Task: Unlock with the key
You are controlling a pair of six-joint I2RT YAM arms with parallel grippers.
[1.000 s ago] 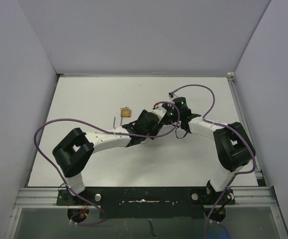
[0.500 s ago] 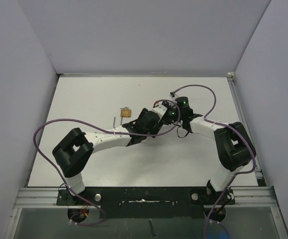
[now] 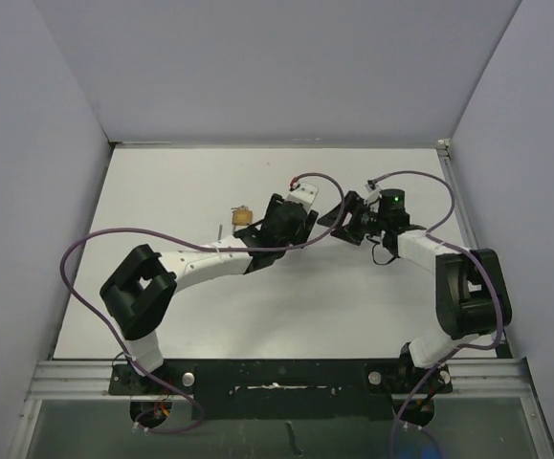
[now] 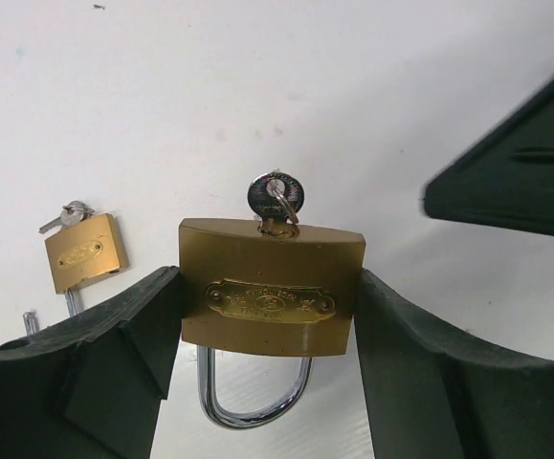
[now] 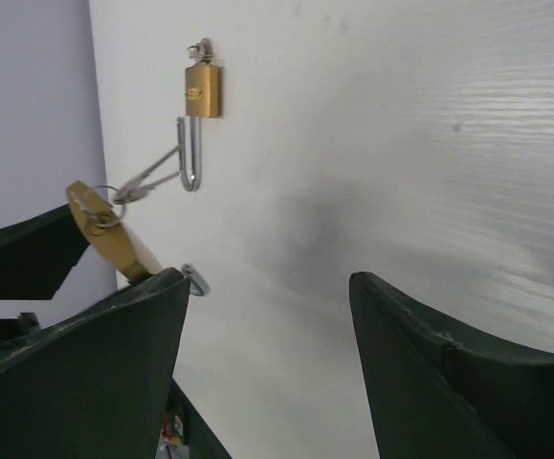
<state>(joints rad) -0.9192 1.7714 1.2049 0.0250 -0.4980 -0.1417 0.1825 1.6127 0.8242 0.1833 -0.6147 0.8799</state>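
We grip the lock (image 4: 271, 287) in our left end effector (image 4: 269, 330); our right end effector (image 5: 267, 292), spread wide, has just let go of the key (image 4: 275, 196) and is backing away.

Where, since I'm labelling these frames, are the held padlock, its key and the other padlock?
Held padlock (image 4: 271, 287): left wrist view, middle of its brass body.
Key (image 4: 275, 196): left wrist view, its round head above the body.
Other padlock (image 4: 85, 252): left wrist view, middle of its smaller brass body.
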